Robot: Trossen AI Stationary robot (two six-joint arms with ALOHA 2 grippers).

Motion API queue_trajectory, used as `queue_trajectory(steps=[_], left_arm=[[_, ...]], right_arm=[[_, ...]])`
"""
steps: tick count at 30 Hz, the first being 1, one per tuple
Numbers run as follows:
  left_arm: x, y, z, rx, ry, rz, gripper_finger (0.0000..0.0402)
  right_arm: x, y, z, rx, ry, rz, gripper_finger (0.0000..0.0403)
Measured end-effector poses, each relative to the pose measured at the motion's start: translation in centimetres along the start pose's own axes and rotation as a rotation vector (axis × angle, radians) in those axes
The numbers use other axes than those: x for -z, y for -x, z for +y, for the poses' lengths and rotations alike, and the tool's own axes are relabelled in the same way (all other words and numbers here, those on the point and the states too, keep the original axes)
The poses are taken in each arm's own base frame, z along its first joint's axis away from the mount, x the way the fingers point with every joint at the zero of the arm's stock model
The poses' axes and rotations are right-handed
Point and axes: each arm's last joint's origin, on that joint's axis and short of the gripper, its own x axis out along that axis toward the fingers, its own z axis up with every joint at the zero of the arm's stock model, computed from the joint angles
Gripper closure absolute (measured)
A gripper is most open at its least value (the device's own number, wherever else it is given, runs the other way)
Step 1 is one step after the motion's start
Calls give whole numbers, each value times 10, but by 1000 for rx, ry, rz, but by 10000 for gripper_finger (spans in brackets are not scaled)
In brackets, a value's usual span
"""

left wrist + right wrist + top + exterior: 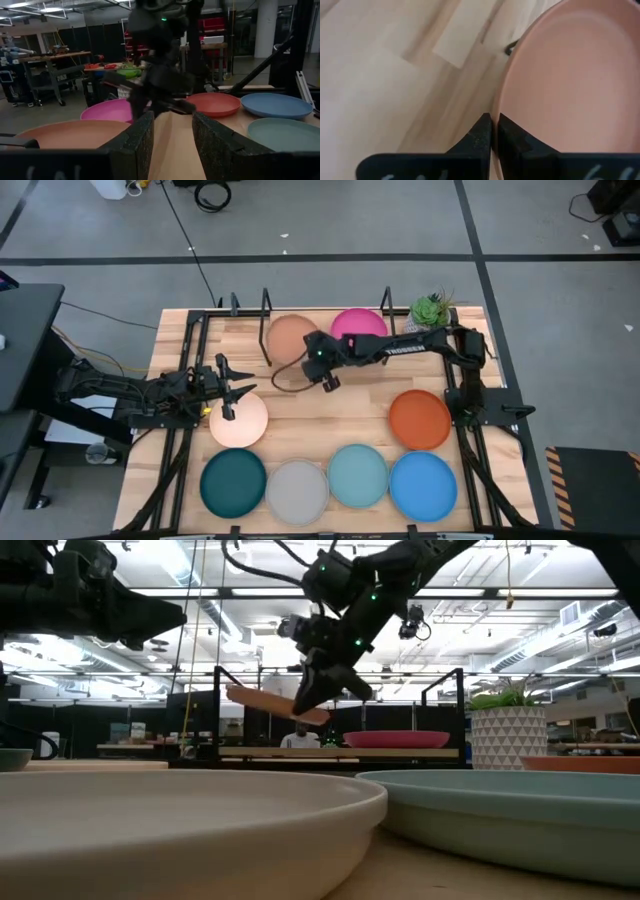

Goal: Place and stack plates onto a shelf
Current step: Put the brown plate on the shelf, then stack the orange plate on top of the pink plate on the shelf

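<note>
Peach-terracotta plate [291, 338] sits upper centre of the high view, at the left half of the black rod shelf [263, 308]. Low view shows it tilted and lifted above the shelf's wood base, not yet lying flat. The right gripper [327, 379] holds its near rim; right wrist view shows the two fingers pinched almost together on the rim edge, so a narrow grasp on this plate.

Magenta plate [358, 324] lies flat on the right half of the shelf, just beside the peach one. I judge that one placed.

Outward on the table, high view:
- cream plate [238, 420], left of centre, flat on the wood;
- burnt orange plate [420, 420], right of centre;
- bottom row, left to right: dark teal plate [233, 484], light grey plate [297, 491], pale aqua plate [358, 476], bright blue plate [423, 486].

The left gripper [228, 391] hovers at the upper edge of the cream plate, fingers partly open, nothing between them.

Potted green plant [432, 309] stands at the upper right, past the shelf's right end.

Progress, as judged: one plate down, a second being set in, six left on the table. With the shelf about two plates across, the remaining six will have to stack on these two. Cream plate looks the likely next pick.
</note>
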Motion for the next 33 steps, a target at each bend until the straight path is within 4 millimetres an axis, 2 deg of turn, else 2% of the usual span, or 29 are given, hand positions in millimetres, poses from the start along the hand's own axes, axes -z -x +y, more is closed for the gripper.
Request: queue_trajectory(steps=[11, 19, 26, 29, 33], left_arm=[[0, 0, 0, 0, 0, 3, 260], [0, 0, 0, 0, -1, 3, 260], [1, 0, 0, 1, -1, 6, 260], [1, 0, 0, 1, -3, 12, 260], [2, 0, 0, 2, 4, 16, 260]], right_arm=[[18, -7, -17, 7, -135, -6, 365], [24, -7, -18, -13, -178, 19, 320], [-3, 9, 3, -23, -122, 108, 294], [-15, 17, 17, -136, -148, 121, 292], [-25, 27, 44, -413, -217, 99, 292]])
